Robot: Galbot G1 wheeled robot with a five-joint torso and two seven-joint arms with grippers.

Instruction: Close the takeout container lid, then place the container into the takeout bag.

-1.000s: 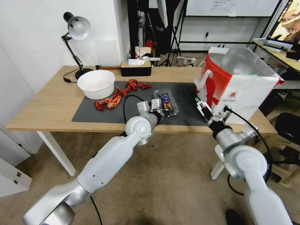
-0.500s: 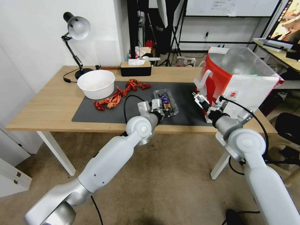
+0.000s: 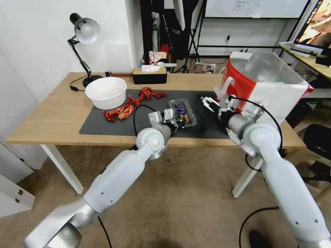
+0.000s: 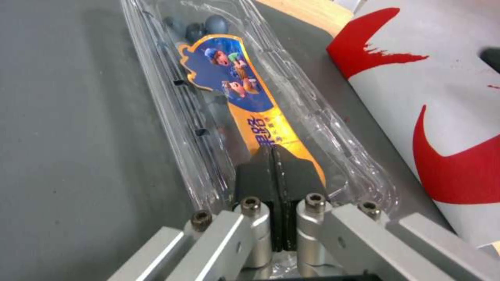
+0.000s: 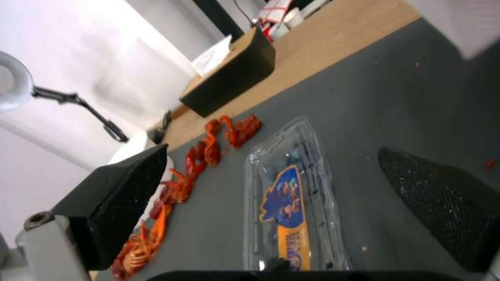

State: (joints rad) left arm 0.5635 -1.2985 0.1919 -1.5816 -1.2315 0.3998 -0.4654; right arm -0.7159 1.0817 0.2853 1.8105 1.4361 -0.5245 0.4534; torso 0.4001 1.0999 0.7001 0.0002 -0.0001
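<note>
Down on the dark mat (image 3: 113, 125), the left gripper (image 4: 274, 156) presses its closed fingertips on the lid (image 4: 229, 70) of the takeout container (image 3: 182, 113), which lies shut beneath it. Beside it to the right, the right gripper (image 3: 207, 102) hovers with fingers spread wide, the takeout bag (image 3: 276, 93) just behind.
</note>
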